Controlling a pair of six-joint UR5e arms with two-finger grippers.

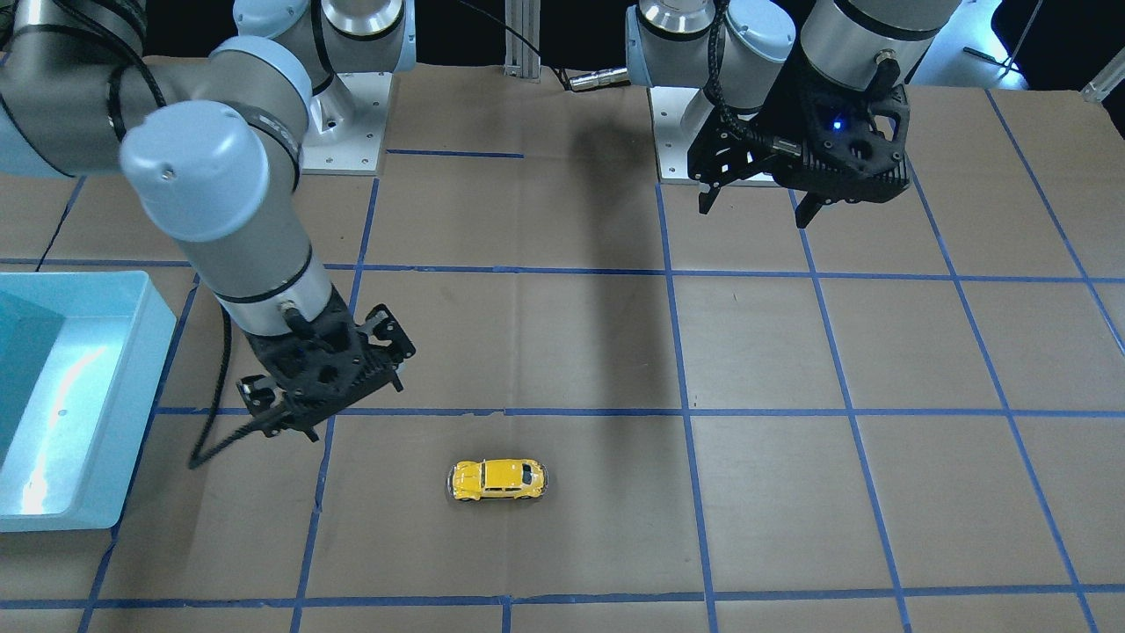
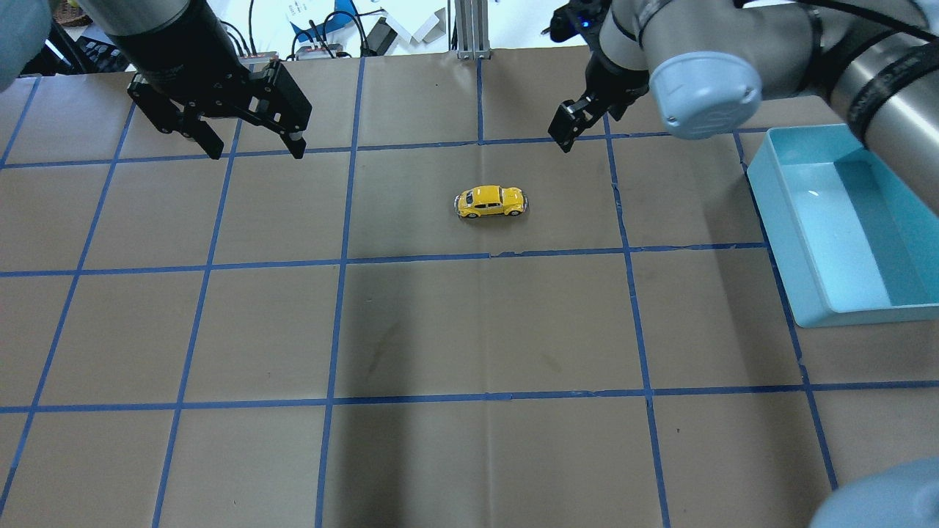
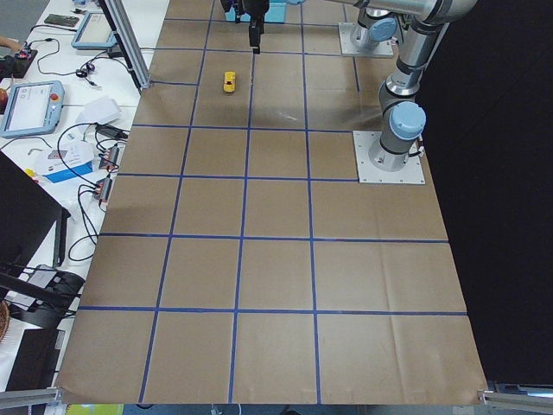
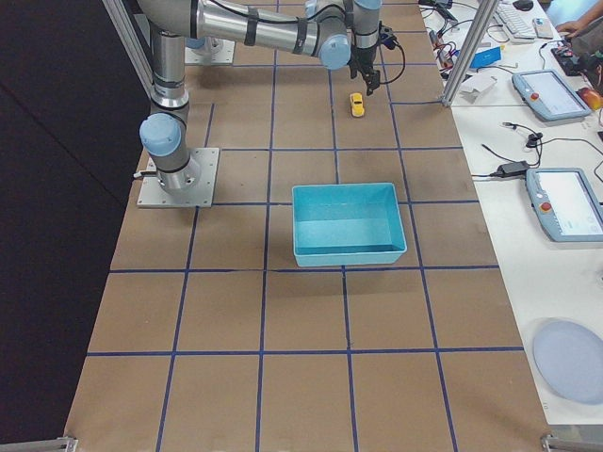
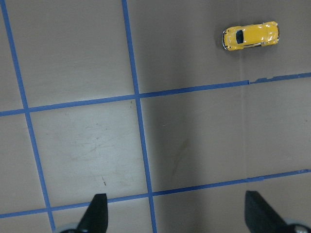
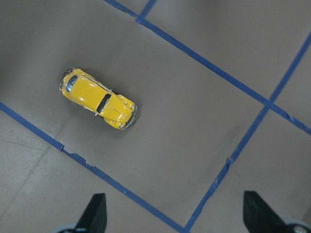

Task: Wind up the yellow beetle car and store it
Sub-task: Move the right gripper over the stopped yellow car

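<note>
two grippers are hanging above the paper-covered table (image 2: 477, 330), neither one touching anything. the yellow beetle car (image 2: 490, 202) is sitting on its wheels inside one square of the blue tape grid (image 2: 411, 259), its length running across the robot's front. nothing is gripping it, so the winding is looking not yet begun.

the right gripper (image 6: 176, 218) is hovering near the car, on the car's robot-right side and raised off the paper. its jaws are spread wide with nothing between them. the right wrist view is showing the car off toward the upper left, not between the jaws. it is likely holding this spread so it can come down around the narrow body and pinch the sides.

the left gripper (image 2: 255, 149) is hanging well apart from the car, on the car's robot-left side. it is also raised and spread, carrying nothing. it is probably parked there to leave room for the other arm.

the teal bin (image 2: 866, 314) is lying well apart from the car on the car's robot-right side, open side up. that is looking like the storage spot, and its side is probably why the right arm is the nearer one.

next move is needing the gripper centred over the car and turned to match its sides. with a small, rounded, glossy shell on wheels, a skewed pinch is risking the car rolling or squirting out.
</note>
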